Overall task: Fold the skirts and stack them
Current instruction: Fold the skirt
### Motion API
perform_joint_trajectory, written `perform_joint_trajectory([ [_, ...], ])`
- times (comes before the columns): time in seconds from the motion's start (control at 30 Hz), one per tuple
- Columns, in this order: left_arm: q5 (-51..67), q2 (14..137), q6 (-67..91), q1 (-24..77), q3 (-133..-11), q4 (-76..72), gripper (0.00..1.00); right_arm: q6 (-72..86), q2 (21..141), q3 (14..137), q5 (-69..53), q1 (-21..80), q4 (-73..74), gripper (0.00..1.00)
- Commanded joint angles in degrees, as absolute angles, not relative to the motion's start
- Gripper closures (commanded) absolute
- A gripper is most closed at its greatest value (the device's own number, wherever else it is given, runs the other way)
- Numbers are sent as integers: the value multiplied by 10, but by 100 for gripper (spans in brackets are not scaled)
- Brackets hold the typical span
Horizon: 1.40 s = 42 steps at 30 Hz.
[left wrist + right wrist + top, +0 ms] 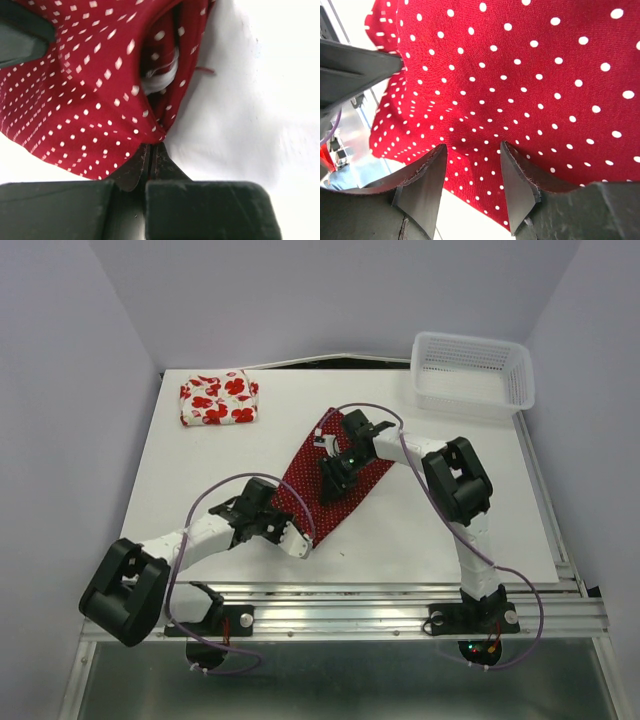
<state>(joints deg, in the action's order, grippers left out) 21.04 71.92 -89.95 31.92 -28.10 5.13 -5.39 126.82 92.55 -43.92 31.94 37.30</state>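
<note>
The dark red skirt with tiny white dots (303, 483) lies as a long diagonal strip across the middle of the white table. My left gripper (296, 537) is at its near end, jaws shut, pinching the cloth's corner (150, 131); in the left wrist view that gripper (151, 147) has the hem gathered right at its tips. My right gripper (335, 480) rests on the strip's middle, open; in the right wrist view its fingers (472, 147) stand apart with the flat dotted cloth (520, 65) between them. The white skirt with red flowers (218, 400) lies folded at the far left.
A white lattice basket (470, 390) stands at the far right corner. The white table board (190, 480) ends in a metal rail along the near edge (350, 605). Purple cables loop from both arms over the table.
</note>
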Motion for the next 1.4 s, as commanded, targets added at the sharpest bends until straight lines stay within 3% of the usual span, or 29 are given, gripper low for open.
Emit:
perform_joint_trajectory([
  [0.0,246,660,-836,323,-339,163,100,-87,1295,917,-365,322,393,47],
  [0.33,253,619,-819,323,-352,256,99,-103,1267,898,-367,322,400,47],
  [0.37,249,619,-812,323,-346,237,82,-105,1267,897,-365,322,400,48],
  [0.47,243,611,-822,323,-330,222,68,-108,1270,897,-356,322,400,47],
  [0.57,261,592,-856,325,-313,214,48,-118,1277,902,-350,322,409,47],
  [0.63,269,588,-878,337,-306,212,43,-120,1281,904,-347,322,413,47],
  [1.37,203,886,-875,390,-396,141,55,-135,1308,936,-342,322,441,50],
])
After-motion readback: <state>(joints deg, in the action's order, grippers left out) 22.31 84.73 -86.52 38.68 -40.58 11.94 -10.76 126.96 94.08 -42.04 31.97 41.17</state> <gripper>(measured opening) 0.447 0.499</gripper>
